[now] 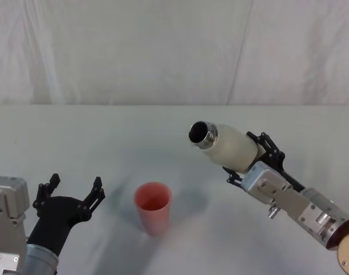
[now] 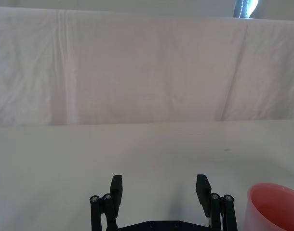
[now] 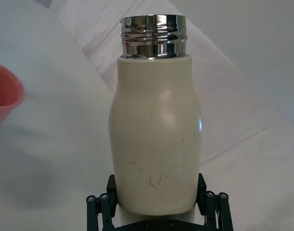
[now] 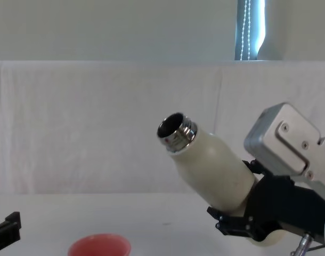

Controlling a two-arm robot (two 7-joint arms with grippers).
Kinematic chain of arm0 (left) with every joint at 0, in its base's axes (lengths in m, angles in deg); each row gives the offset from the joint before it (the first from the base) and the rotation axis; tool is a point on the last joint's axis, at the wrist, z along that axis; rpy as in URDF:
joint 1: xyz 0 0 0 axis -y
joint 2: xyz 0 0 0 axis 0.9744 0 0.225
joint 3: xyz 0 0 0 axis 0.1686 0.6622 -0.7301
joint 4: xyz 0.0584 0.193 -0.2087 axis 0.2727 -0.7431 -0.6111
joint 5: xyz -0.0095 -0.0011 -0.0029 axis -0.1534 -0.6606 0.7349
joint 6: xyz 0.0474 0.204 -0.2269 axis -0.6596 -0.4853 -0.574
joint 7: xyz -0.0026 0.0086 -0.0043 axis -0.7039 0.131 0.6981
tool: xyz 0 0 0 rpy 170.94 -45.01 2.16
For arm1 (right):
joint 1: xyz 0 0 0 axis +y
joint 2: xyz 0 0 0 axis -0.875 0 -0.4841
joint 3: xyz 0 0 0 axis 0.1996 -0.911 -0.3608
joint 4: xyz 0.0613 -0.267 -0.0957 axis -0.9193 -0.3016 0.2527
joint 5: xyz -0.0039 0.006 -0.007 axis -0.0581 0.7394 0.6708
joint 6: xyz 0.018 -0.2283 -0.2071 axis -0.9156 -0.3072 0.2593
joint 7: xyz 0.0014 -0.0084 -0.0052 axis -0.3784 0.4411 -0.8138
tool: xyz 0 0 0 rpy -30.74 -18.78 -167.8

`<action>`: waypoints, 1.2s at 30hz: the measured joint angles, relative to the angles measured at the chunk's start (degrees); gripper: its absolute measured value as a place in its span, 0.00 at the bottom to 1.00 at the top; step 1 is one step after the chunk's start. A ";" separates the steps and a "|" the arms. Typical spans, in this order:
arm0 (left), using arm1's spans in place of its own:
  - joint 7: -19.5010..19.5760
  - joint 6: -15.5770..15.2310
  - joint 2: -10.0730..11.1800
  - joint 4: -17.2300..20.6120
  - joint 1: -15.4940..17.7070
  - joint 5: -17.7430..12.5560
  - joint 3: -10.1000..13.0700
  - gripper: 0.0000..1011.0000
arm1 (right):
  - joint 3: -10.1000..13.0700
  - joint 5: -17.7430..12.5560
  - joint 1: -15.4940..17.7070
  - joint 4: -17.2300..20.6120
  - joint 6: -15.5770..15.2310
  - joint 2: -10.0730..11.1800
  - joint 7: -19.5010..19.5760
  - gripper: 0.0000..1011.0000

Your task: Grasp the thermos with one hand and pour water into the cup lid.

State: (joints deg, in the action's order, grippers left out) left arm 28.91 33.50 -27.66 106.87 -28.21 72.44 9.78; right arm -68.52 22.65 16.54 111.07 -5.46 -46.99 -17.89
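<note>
My right gripper (image 1: 250, 158) is shut on the cream-white thermos (image 1: 226, 145) and holds it in the air, tilted with its open steel neck pointing left toward the cup lid. In the right wrist view the thermos (image 3: 155, 144) sits between the black fingers (image 3: 100, 207), its base gripped. The chest view shows the thermos (image 4: 213, 165) leaning up and left, well above the table. The salmon-pink cup lid (image 1: 153, 207) stands upright on the table, below and left of the neck, also seen as the cup lid (image 4: 99, 246) and the cup lid (image 2: 274, 208). My left gripper (image 1: 71, 197) rests open, left of the cup lid.
A white cloth hangs as a backdrop (image 4: 98, 122) behind the table. Free room lies on all sides of the cup lid.
</note>
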 joint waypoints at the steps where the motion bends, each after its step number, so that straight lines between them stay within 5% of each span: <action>1: 0.00 0.00 0.00 0.00 0.00 0.00 0.00 0.99 | -0.08 0.32 -0.05 -0.13 0.06 -0.03 0.06 0.94; 36: 0.00 0.00 0.00 0.00 0.00 0.00 0.00 0.99 | -5.45 13.70 -3.43 -4.19 4.05 0.22 5.27 0.94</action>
State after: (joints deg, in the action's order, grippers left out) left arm 28.91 33.50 -27.67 106.87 -28.21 72.44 9.78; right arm -73.97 36.36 13.11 106.88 -1.41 -46.77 -12.62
